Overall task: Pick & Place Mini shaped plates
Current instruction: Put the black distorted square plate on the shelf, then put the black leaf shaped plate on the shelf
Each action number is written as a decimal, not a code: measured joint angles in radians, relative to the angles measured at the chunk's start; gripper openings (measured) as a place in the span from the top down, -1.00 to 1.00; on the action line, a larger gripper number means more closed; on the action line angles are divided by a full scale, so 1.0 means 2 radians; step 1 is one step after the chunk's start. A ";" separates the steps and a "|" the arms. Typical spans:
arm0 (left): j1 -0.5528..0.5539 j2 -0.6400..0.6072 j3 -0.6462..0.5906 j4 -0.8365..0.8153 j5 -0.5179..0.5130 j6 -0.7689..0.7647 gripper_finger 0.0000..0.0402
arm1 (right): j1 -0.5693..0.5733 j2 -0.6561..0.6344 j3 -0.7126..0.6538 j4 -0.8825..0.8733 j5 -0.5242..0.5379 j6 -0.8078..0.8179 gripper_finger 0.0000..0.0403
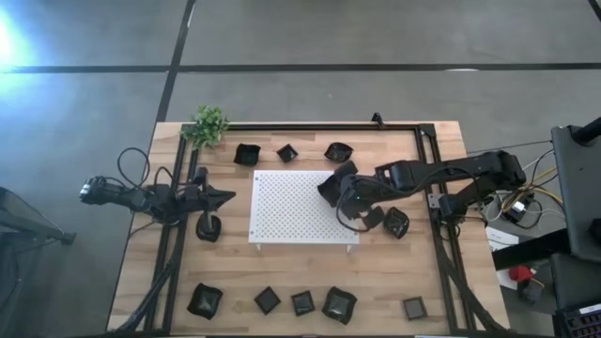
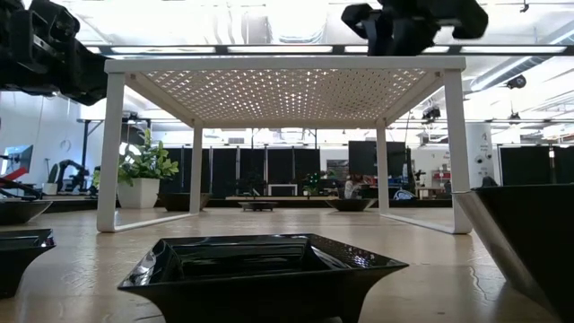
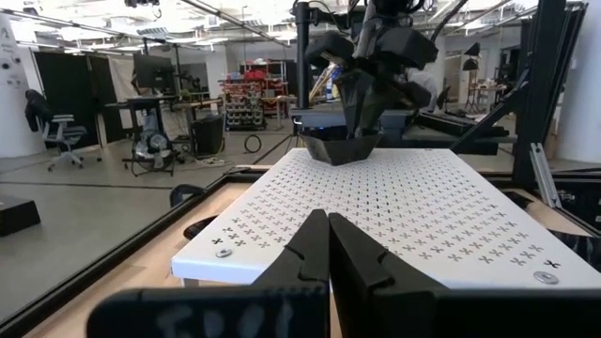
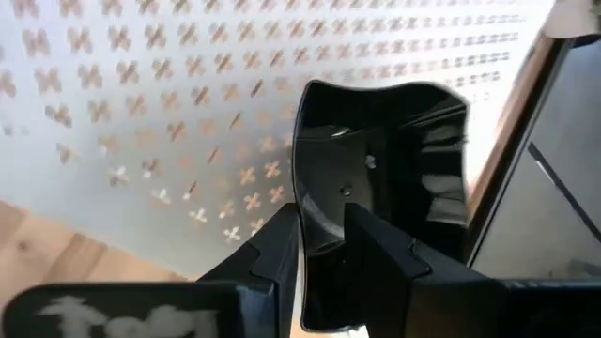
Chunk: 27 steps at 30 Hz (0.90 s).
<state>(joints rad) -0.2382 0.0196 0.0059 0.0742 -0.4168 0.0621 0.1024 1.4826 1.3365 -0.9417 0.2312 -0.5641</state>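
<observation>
Left arm: parked at the table's left edge, left gripper pointed toward the board, fingers pressed together on nothing.

Stray dish by the left arm: one small black dish on the wood just beside that gripper, not yet collected.

Far row: three mini shaped plates lined along the table's far edge, right of the small green plant, all untouched on the wood.

Near row: four more black dishes along the near edge, plus a lone greyer square further right, all apart from one another.

White perforated board: raised on four legs at the table's centre, surface bare save for the one dish arriving at its right end.

Dish in hand: a glossy black held plate with a wavy rim, mirror-bright inside, clamped by one wall and hanging at or just over the board's right end; contact with the surface impossible to confirm.

Right gripper: reaching in from the right, fingers pinching the rim of that plate, one inside, one outside.

Waiting at right: another dish on the wood just past the board's right edge.

Progress: judged early, with nothing released on the board yet and roughly ten dishes left to move.
</observation>
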 joint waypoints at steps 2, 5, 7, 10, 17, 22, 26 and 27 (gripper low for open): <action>0.000 0.000 0.000 0.000 0.000 0.003 1.00 | 0.000 -0.001 0.010 0.001 -0.002 0.010 0.61; 0.000 0.000 0.000 0.000 0.000 0.006 1.00 | 0.000 -0.001 0.023 0.000 -0.003 0.014 0.64; 0.000 0.000 0.000 0.000 0.000 0.006 1.00 | 0.000 -0.001 0.030 -0.001 -0.003 0.015 0.66; 0.000 0.000 0.002 0.000 0.000 0.003 1.00 | 0.000 -0.001 0.041 -0.002 -0.003 0.015 0.66; 0.000 0.003 0.029 0.000 0.000 -0.006 1.00 | 0.000 -0.001 0.072 -0.007 -0.004 0.035 0.64; 0.000 0.013 0.065 -0.003 0.000 -0.008 1.00 | 0.000 -0.002 0.088 -0.007 -0.004 0.046 0.66; 0.000 0.036 0.098 -0.059 -0.005 -0.012 1.00 | 0.000 -0.006 0.091 -0.006 -0.003 0.047 0.67; 0.000 0.043 0.109 -0.074 -0.007 -0.018 1.00 | 0.000 -0.008 0.091 -0.006 -0.004 0.047 0.67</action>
<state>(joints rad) -0.2379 0.1064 0.2229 -0.0739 -0.4315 0.0262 0.1028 1.4663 1.5185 -0.9539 0.2241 -0.4692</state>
